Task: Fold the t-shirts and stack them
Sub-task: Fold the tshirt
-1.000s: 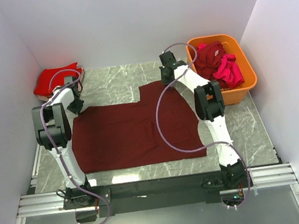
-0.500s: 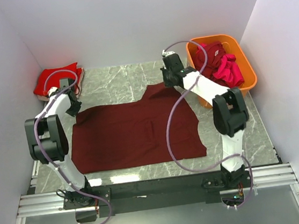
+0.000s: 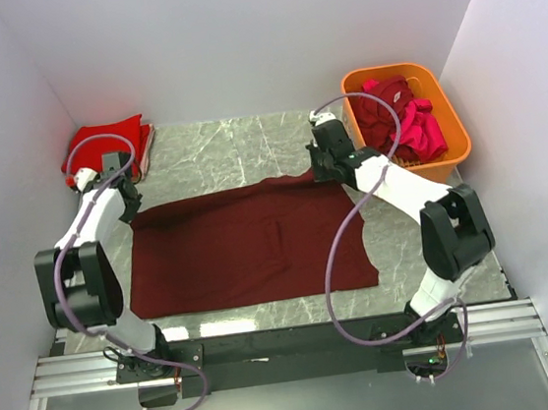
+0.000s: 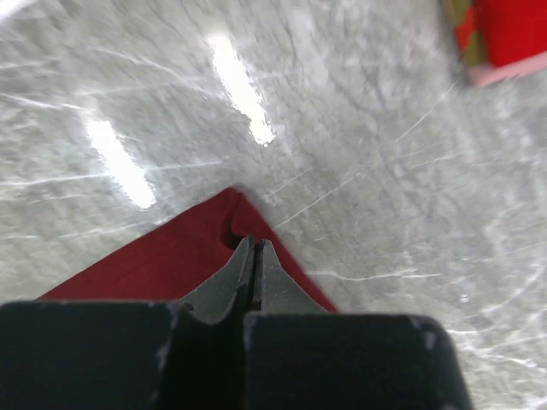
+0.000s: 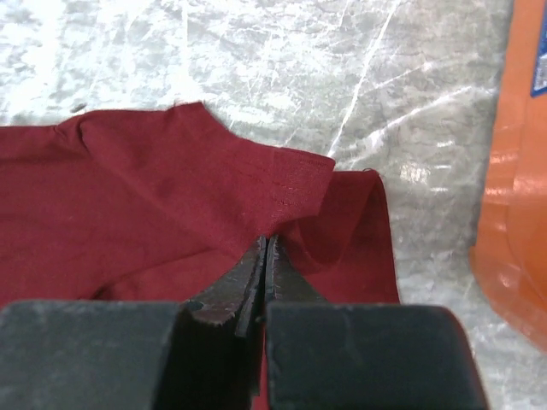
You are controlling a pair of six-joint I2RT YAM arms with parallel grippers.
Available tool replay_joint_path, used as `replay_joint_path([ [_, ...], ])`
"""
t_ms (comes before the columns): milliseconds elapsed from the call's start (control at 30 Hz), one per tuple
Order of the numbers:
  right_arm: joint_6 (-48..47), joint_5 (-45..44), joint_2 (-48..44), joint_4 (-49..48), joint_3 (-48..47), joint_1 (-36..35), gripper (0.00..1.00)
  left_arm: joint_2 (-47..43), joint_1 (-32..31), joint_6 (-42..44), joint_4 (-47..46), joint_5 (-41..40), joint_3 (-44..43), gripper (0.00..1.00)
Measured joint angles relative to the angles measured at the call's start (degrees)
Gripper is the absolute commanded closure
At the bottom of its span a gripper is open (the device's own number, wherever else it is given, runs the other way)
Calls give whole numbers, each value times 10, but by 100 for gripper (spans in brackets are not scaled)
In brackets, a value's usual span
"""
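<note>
- Far-left corner: a folded bright red t-shirt [image 3: 99, 146] lies against the wall. It looks like the start of the stack, parked clear of the work area.
- Left gripper [image 4: 255, 249]: jaws closed, pinching the far-left corner of the dark maroon t-shirt [image 3: 249, 242]. A corner grip gives control of that whole edge.
- Dark maroon t-shirt: spread on the marble table [image 3: 228, 146], centre, between the arms. The near edge lies flat. The far edge is held at both ends and runs roughly straight, so the cloth looks tensioned to avoid wrinkles.
- Right gripper [image 5: 265, 246]: jaws closed on the maroon cloth at the far-right corner. A hemmed flap, probably a sleeve, is doubled over just past the fingertips.
- Orange basket [image 3: 458, 149]: far right, just beside the right arm. It holds crumpled maroon and magenta t-shirts [image 3: 398, 117], the unfolded queue.
- Judgement: this is early in the fold of the maroon shirt. The symmetric two-corner hold suits carrying the far edge over toward the near one.
</note>
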State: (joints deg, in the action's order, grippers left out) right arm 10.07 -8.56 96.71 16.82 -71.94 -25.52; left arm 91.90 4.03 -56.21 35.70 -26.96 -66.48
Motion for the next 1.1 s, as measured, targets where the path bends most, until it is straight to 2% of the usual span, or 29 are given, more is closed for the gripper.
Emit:
replay_joint_path([
  [267,3,-2,-78,-10,60,-9,100,-57,0,-17,21,-34,3,99],
  [567,12,12,-174,-8,118,-19,100,-82,0,-32,26,-42,42,99],
  [1100,34,0,-289,32,190,-63,100,-106,0,-82,60,-65,71,99],
])
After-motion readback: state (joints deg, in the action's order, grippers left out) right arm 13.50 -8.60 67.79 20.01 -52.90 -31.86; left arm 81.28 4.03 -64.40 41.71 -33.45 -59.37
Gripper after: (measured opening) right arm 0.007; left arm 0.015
